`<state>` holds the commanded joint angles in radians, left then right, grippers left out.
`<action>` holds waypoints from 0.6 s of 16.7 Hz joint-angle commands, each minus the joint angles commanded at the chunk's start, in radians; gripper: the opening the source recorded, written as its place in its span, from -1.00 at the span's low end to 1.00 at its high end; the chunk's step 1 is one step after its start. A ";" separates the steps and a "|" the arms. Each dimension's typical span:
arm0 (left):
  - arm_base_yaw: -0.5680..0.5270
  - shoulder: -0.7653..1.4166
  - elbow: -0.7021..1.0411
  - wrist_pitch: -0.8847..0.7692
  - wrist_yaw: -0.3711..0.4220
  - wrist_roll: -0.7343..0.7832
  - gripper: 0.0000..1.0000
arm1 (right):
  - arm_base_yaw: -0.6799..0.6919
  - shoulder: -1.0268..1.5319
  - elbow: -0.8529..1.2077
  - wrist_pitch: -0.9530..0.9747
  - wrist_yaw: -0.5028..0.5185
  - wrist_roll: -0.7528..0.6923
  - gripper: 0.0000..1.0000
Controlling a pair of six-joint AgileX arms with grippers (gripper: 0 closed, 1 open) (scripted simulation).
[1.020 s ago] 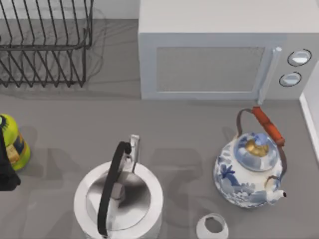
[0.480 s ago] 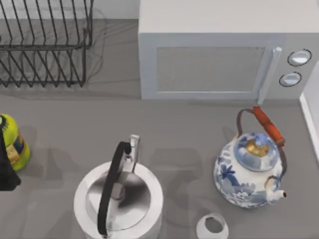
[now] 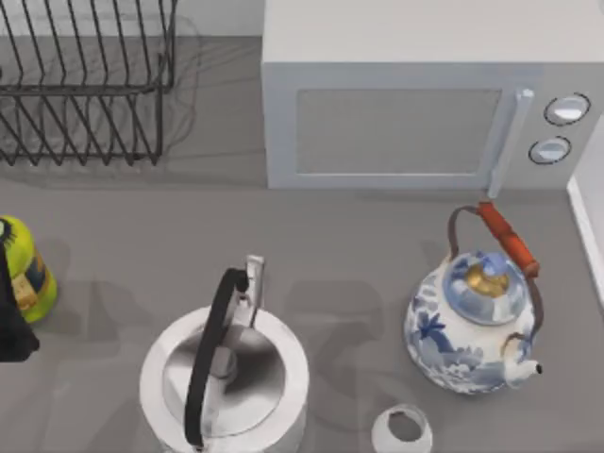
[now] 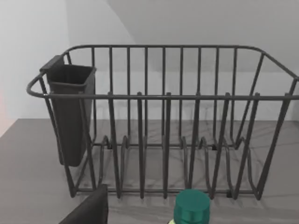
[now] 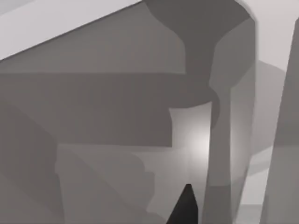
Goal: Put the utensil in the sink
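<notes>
From above, the left gripper (image 3: 9,326) is sitting at the table's left edge beside a yellow bottle (image 3: 24,269), with bare countertop (image 3: 330,245) lying open between the steel kettle (image 3: 225,377), teapot (image 3: 472,326) and microwave (image 3: 415,94). The left wrist view is facing the wire dish rack (image 4: 163,121) and its dark cutlery holder (image 4: 70,112). The right wrist view is showing the right gripper (image 5: 184,207) over grey surfaces. I cannot tell either claw's state, nor where the utensil is lying.
</notes>
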<state>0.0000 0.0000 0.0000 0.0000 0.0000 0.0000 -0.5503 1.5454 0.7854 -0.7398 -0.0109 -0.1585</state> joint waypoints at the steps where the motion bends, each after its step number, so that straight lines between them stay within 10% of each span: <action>1: 0.000 0.000 0.000 0.000 0.000 0.000 1.00 | -0.001 -0.016 0.029 -0.054 0.000 -0.001 -1.00; 10: 0.000 0.000 0.000 0.000 0.000 0.000 1.00 | -0.002 -0.133 0.198 -0.330 -0.001 -0.003 -1.00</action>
<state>0.0000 0.0000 0.0000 0.0000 0.0000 0.0000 -0.5518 1.4121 0.9833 -1.0701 -0.0116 -0.1618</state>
